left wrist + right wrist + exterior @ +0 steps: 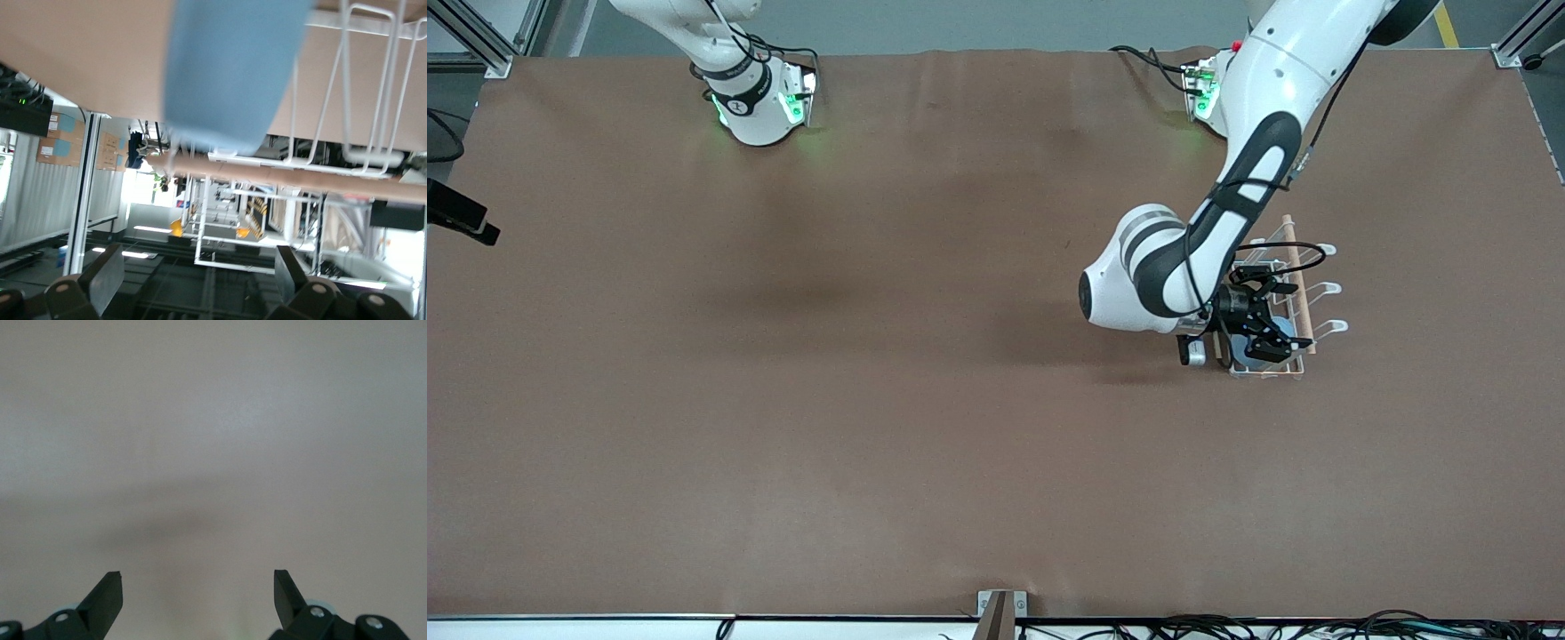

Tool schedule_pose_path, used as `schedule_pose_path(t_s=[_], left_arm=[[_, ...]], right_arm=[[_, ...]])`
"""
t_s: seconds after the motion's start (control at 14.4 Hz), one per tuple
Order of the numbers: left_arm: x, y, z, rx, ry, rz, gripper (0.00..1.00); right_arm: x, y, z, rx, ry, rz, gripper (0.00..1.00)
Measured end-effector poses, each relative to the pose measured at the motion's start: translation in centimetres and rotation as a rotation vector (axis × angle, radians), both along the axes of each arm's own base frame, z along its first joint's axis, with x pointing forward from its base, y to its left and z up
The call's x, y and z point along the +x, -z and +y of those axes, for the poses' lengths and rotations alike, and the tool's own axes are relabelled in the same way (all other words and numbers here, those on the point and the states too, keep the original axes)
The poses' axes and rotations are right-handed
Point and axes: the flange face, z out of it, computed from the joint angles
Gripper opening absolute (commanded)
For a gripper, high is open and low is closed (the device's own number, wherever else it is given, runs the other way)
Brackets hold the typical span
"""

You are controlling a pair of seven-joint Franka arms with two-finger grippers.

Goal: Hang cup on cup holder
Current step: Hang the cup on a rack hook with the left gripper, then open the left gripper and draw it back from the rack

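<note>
A: Where was the cup (230, 70) found relative to the left gripper (1258, 331)?

B: It was seen straight ahead of that gripper in the left wrist view, at about twelve o'clock from the gap between the spread jaws, with no contact made by either finger. In the front view it was glimpsed as a patch of light blue just under the gripper, at the end of the cup holder (1303, 293) nearest the front camera. It appeared to be seated on one of the prongs, though the prong itself was hidden, so that was judged, not seen.

A: And its long axis?

B: It was taken to run along the gripper's line of approach, roughly twelve to six in the wrist view, with the wooden rod lying across it from nine to three. A straight pull-back along that axis would be called for.

A: Which arm was nearer?

B: The left one, by a wide margin. The right gripper (198, 593) was held with its fingers spread over bare table, nothing between them, and that arm was judged to be waiting.

A: Counts?

B: One cup, one cup holder and two grippers were counted. Four prong tips were visible in the front view; the rest were covered by the arm.
</note>
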Motion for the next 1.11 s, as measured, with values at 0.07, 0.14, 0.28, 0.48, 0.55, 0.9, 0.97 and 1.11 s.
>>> schedule_pose_path(t_s=[0.07, 0.14, 0.28, 0.48, 0.55, 0.9, 0.97, 1.11], left_arm=[[1.0, -2.5, 0.1, -0.034, -0.032, -0.079, 1.00], [1.9, -5.2, 0.3, -0.092, -0.093, -0.170, 1.00], [3.6, -10.5, 1.2, -0.238, -0.265, -0.357, 1.00], [5.2, -17.6, 3.5, -0.442, -0.430, -0.523, 1.00], [5.3, -19.9, 4.2, -0.529, -0.472, -0.563, 1.00], [4.3, -28.8, 8.8, -0.852, -0.744, -0.730, 1.00], [4.1, -29.9, 10.1, -0.909, -0.806, -0.748, 1.00], [3.7, -31.6, 13.3, -1.004, -0.896, -0.793, 1.00]], right_arm=[[0.0, 0.0, 0.0, 0.000, 0.000, 0.000, 1.00], [0.0, 0.0, 0.0, 0.000, -0.001, 0.001, 1.00], [0.0, 0.0, 0.1, 0.000, -0.001, 0.002, 1.00], [0.0, 0.0, 0.1, 0.000, -0.002, 0.002, 1.00], [0.0, 0.0, 0.1, 0.000, -0.001, 0.002, 1.00], [0.0, 0.0, 0.1, 0.000, -0.001, 0.002, 1.00], [0.0, 0.0, 0.1, 0.000, -0.001, 0.002, 1.00], [0.0, 0.0, 0.1, 0.000, -0.001, 0.003, 1.00]])
